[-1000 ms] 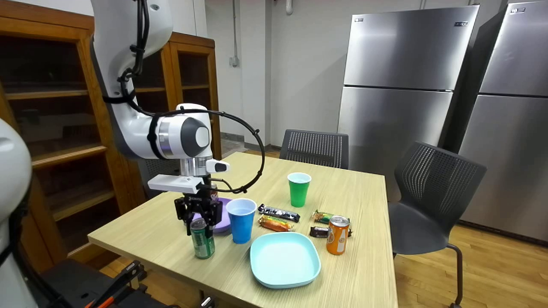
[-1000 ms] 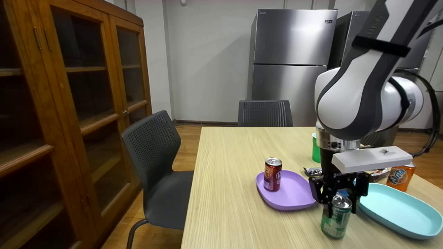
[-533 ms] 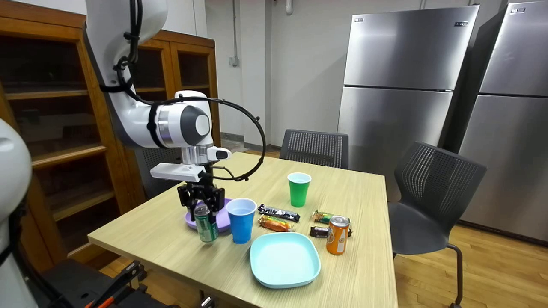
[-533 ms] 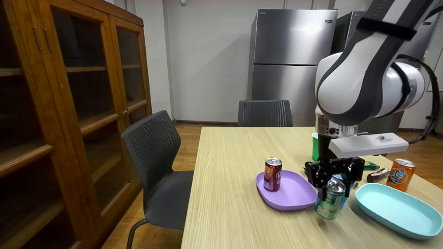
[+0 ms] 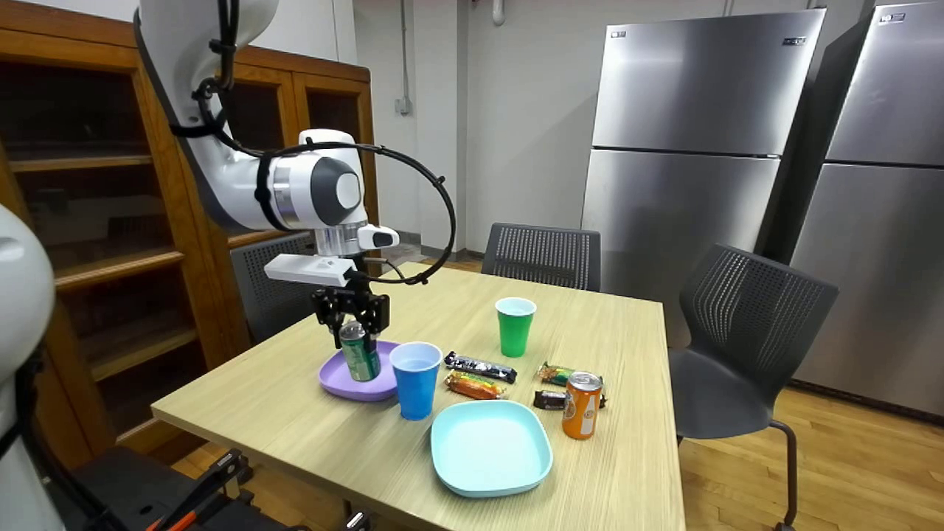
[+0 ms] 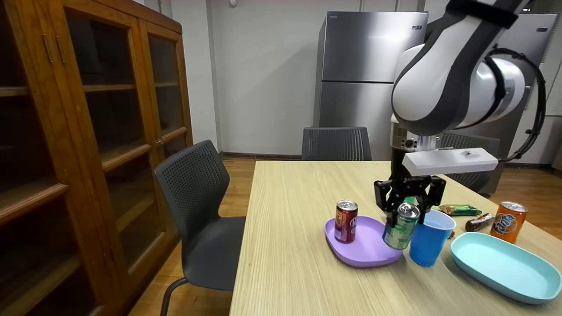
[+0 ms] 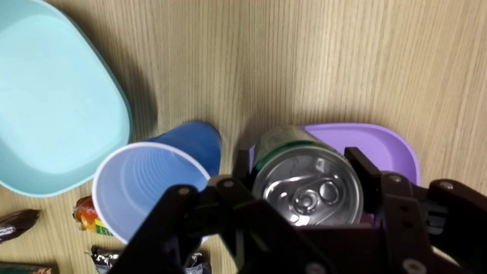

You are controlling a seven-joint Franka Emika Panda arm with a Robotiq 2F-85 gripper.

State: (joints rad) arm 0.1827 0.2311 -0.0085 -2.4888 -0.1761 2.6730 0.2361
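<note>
My gripper (image 5: 355, 341) is shut on a green can (image 5: 361, 363), its fingers on opposite sides of the can near the top. In an exterior view the can (image 6: 398, 235) leans slightly and overlaps the purple plate (image 6: 364, 255). I cannot tell whether its bottom touches the plate. In the wrist view the silver top of the can (image 7: 308, 186) lies between the fingers, with the purple plate (image 7: 369, 142) beneath. A dark red can (image 6: 346, 221) stands on the plate; my gripper hides it in the other exterior picture. A blue cup (image 5: 415, 383) stands close beside the held can.
A light blue plate (image 5: 491, 450), an orange can (image 5: 582, 405) and a green cup (image 5: 515, 328) stand on the wooden table (image 5: 605, 332). Several wrapped bars, one silver and black (image 5: 481, 367), lie among them. Chairs (image 6: 193, 210) stand around the table.
My gripper has lifted the green can from the table and carried it away from the near table edge to the purple plate. The can now leans slightly. The other objects have not moved.
</note>
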